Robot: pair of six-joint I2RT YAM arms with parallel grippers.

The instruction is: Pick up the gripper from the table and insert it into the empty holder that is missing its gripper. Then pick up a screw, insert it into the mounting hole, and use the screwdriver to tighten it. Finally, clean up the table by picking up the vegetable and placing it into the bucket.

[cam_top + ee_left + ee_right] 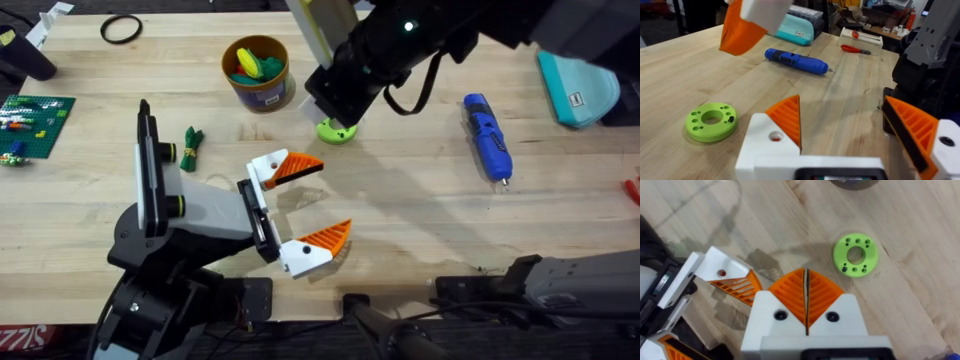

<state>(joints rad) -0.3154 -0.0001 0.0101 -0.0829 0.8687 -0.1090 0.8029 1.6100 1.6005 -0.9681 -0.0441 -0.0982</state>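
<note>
The left tool (305,212) sits low over the wooden desk (420,210) near the front middle, its white fingers with orange ribbed pads spread wide apart and holding nothing. The right tool (806,296) hangs above the desk farther back, just beside the lime-green ring-shaped disc (336,130), with its two orange pads pressed flat together and nothing between them. The bright blue screwdriver (488,136) lies flat on the desk to the right, well apart from both tools, silver tip pointing toward the front edge. The vegetable (191,144) lies on the desk left of centre, near the left arm. The bucket (257,73) stands upright behind it, with coloured pieces inside.
</note>
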